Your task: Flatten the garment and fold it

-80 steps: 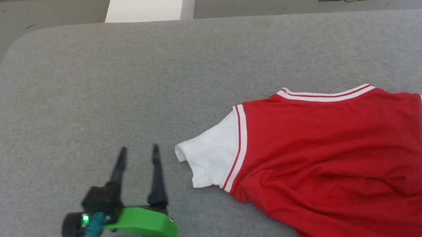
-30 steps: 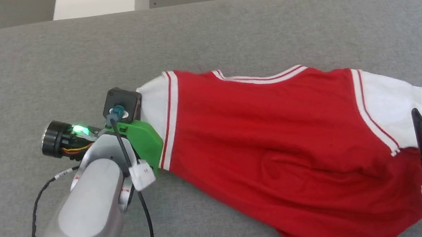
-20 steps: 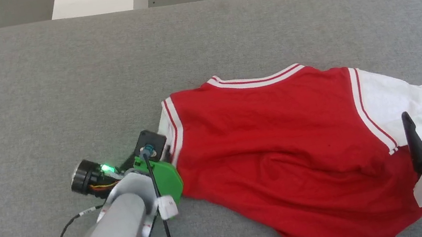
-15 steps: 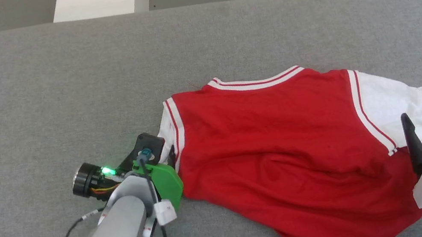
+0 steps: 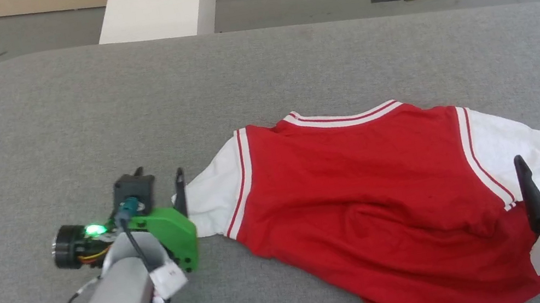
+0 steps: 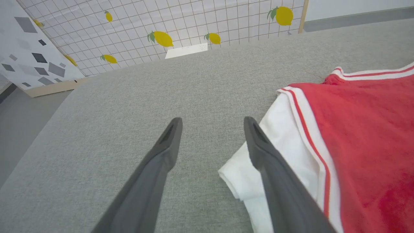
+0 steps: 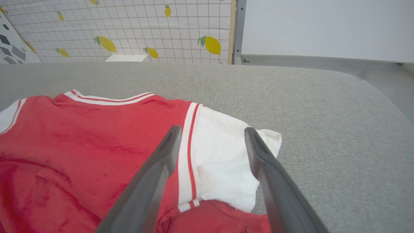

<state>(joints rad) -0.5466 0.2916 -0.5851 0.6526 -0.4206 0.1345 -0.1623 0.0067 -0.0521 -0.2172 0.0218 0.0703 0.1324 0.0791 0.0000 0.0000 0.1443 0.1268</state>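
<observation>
Left claw (image 6: 212,121) spread, wrist view, finger (image 6: 268,161) beside garment (image 6: 355,129) sleeve

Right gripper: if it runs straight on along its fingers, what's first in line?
The garment's white sleeve: it lies just ahead, framed by the open right gripper. Height above the cloth is unclear, so the tips might skim over it to the bare table.

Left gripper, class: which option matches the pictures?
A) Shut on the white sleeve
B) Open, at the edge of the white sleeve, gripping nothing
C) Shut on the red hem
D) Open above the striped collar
B: in the left wrist view the left gripper has its two dark fingers spread wide over the grey padded surface, with the white sleeve lying flat beside one finger, not pinched.
</observation>
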